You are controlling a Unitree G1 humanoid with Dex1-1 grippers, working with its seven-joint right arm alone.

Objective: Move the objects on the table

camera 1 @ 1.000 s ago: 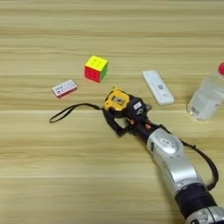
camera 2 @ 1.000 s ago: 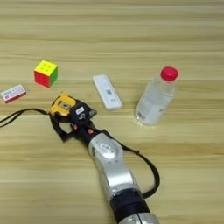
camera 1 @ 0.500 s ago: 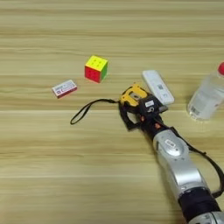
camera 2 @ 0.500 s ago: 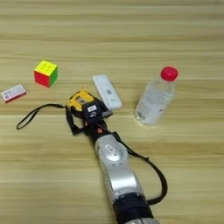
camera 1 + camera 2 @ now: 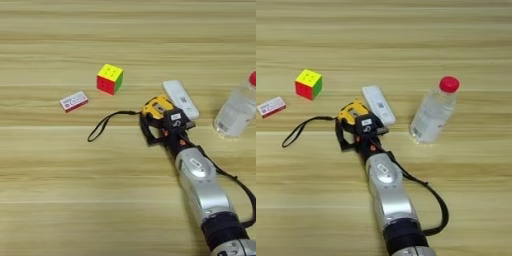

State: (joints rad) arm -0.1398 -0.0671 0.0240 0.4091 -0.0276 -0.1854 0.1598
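The yellow-black tape measure (image 5: 155, 107) lies on the table (image 5: 50, 200) right of centre, its black strap (image 5: 106, 124) trailing to the left. My right gripper (image 5: 158, 125) comes in from the bottom right on a silver forearm and is shut on the tape measure, black fingers on either side of the case. The slim white remote (image 5: 180, 98) lies just right of the tape measure, almost touching it. The clear water bottle (image 5: 433, 114) with a red cap stands upright further right.
A multicoloured puzzle cube (image 5: 110, 78) sits behind and left of the tape measure. A small red-white box (image 5: 73, 101) lies further left. A black cable (image 5: 428, 195) loops beside the forearm.
My gripper has dragged the tape measure to the right, up beside the remote, with the strap trailing after it. The remote, bottle, cube and box have stayed put.
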